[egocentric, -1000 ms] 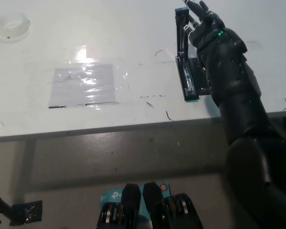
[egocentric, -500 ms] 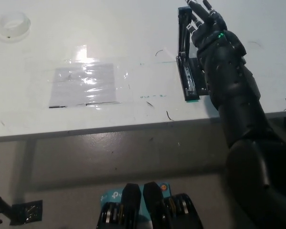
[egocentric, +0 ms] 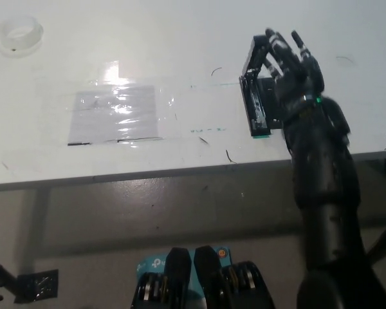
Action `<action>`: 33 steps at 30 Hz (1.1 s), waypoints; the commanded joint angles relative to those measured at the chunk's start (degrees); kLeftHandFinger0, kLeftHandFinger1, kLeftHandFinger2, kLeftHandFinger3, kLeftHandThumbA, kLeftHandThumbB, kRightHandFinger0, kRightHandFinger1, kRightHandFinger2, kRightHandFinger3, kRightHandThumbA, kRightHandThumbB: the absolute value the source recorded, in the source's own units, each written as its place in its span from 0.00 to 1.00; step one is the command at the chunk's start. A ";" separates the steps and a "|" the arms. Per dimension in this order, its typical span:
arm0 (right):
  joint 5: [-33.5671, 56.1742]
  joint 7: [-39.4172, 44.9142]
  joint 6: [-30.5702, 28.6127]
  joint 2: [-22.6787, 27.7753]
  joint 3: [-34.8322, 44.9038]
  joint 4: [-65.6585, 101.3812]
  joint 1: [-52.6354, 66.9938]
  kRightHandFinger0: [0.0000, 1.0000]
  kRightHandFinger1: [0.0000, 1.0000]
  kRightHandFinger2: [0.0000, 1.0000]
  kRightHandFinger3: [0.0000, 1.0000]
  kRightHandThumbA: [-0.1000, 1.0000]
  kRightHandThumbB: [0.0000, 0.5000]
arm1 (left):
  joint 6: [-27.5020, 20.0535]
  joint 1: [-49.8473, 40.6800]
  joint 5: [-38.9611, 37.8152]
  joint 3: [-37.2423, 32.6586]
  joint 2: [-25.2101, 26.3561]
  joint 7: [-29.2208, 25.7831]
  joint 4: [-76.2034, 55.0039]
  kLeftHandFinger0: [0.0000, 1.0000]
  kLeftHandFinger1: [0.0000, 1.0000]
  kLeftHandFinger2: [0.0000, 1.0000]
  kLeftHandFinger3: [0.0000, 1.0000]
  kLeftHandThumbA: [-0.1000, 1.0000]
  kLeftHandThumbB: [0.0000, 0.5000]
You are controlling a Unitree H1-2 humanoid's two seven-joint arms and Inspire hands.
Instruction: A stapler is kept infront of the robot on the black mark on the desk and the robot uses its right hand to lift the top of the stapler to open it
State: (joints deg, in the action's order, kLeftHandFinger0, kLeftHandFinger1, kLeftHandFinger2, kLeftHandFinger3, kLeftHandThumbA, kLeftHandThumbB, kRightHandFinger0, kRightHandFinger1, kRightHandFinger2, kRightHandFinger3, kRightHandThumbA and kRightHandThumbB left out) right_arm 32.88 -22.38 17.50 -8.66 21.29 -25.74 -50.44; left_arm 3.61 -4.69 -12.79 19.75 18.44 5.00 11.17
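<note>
White desk (egocentric: 180, 38) over grey floor (egocentric: 148, 212); clear tape patch (egocentric: 112, 114) at 10 o'clock, tape roll (egocentric: 16, 35) far corner. Stapler (egocentric: 255, 96) at 2 o'clock, top raised, gripped by right hand (egocentric: 289, 67); left hand partly seen at lower left edge

One head camera looks steeply down over the white desk (egocentric: 180, 26) edge.

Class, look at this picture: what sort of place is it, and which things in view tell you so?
Probably an office or lab workbench. A stapler lies on a white desk, the robot's black right hand at its raised top; a roll of clear tape sits at the far corner, and a taped-down plastic sheet marks the surface.
</note>
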 commanded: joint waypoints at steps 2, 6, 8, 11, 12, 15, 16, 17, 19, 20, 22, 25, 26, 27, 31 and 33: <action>4.59 0.32 9.34 -1.04 -3.07 16.83 2.87 0.69 0.74 0.78 0.92 0.86 0.00 | -1.64 0.17 -0.77 0.99 1.43 0.30 -1.82 0.40 0.47 0.62 0.80 0.65 0.03; 8.31 -1.79 9.42 -0.71 -6.11 21.76 7.83 0.70 0.74 0.77 0.89 0.84 0.00 | -1.11 0.02 -0.39 0.97 1.41 -0.13 -2.40 0.40 0.46 0.62 0.82 0.66 0.03; 9.53 -1.66 9.42 -0.74 -7.52 23.65 10.68 0.72 0.76 0.80 0.93 0.84 0.00 | -1.53 0.15 -0.53 0.96 1.48 0.14 -1.93 0.39 0.45 0.61 0.81 0.66 0.02; 11.81 -2.47 9.42 -0.70 -9.07 24.97 12.86 0.75 0.82 0.86 0.95 0.84 0.00 | -1.36 0.21 -0.46 0.92 1.54 0.13 -1.83 0.39 0.46 0.61 0.81 0.66 0.03; 12.27 -2.66 9.42 -0.62 -9.68 25.21 13.43 0.75 0.84 0.89 0.97 0.85 0.00 | -0.89 0.08 -0.31 0.95 1.42 -0.15 -2.40 0.40 0.46 0.62 0.81 0.66 0.03; 13.79 -3.78 9.42 -0.20 -11.96 25.92 15.26 0.77 0.86 0.91 0.99 0.87 0.00 | -0.36 -0.08 -0.26 1.06 1.26 -0.43 -2.98 0.40 0.47 0.62 0.80 0.65 0.02; 14.47 -3.28 9.42 -0.46 -12.56 25.94 16.43 0.78 0.87 0.93 1.00 0.88 0.00 | -0.11 0.52 -0.37 1.07 1.18 -0.57 -2.90 0.39 0.45 0.61 0.80 0.64 0.03; 14.90 -3.49 9.42 -0.56 -12.55 25.93 16.63 0.78 0.88 0.94 1.00 0.88 0.00 | -0.07 1.36 -0.40 0.93 1.33 -0.47 -2.40 0.40 0.45 0.61 0.80 0.64 0.03; 14.82 -3.66 9.42 -0.91 -13.33 25.93 17.94 0.80 0.89 0.94 1.00 0.88 0.00 | -0.26 1.41 -0.41 0.93 1.34 -0.35 -2.23 0.40 0.46 0.62 0.81 0.64 0.03; 14.64 -3.31 9.42 -1.10 -13.61 25.71 18.70 0.80 0.88 0.94 1.00 0.88 0.00 | -0.42 1.38 -0.44 0.93 1.37 -0.21 -2.14 0.40 0.46 0.62 0.80 0.64 0.02; 14.75 -3.78 9.42 -0.72 -14.27 25.38 19.42 0.80 0.87 0.90 1.00 0.90 0.00 | -0.44 1.40 -0.80 1.06 1.22 -0.07 -2.16 0.36 0.42 0.60 0.79 0.63 0.01; 15.65 -2.77 9.42 0.59 -14.65 25.96 20.10 0.81 0.88 0.92 1.00 0.90 0.00 | -0.93 1.20 -0.68 0.98 1.38 0.19 -1.86 0.39 0.45 0.62 0.80 0.64 0.04; 16.05 -2.81 9.42 0.95 -14.71 26.25 20.15 0.80 0.89 0.92 1.00 0.91 0.00 | -0.93 1.15 -0.61 1.00 1.42 0.14 -1.74 0.39 0.45 0.63 0.79 0.64 0.03; 16.42 -2.97 9.42 1.30 -14.71 26.44 20.12 0.80 0.89 0.93 1.00 0.91 0.00 | -0.72 1.18 -0.52 1.02 1.38 -0.05 -1.74 0.39 0.45 0.63 0.79 0.64 0.03; 19.79 -4.99 9.42 4.52 -14.77 29.38 20.49 0.83 0.92 0.96 1.00 0.97 0.00 | 0.09 1.17 -0.31 1.01 1.23 -0.52 -2.40 0.39 0.45 0.62 0.79 0.64 0.01; 19.93 -5.25 9.42 6.18 -15.01 30.55 21.00 0.82 0.90 0.95 1.00 0.97 0.00 | -0.55 1.06 -0.24 0.93 1.30 -0.29 -2.41 0.40 0.45 0.64 0.81 0.64 0.01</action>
State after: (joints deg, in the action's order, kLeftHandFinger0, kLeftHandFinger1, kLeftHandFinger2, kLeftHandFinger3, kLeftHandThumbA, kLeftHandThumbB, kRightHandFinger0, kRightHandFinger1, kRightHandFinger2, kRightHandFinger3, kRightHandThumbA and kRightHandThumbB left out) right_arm 48.62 -26.53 26.78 -4.67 7.14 0.97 -28.76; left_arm 3.82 -3.70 -12.83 19.93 18.46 4.97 9.92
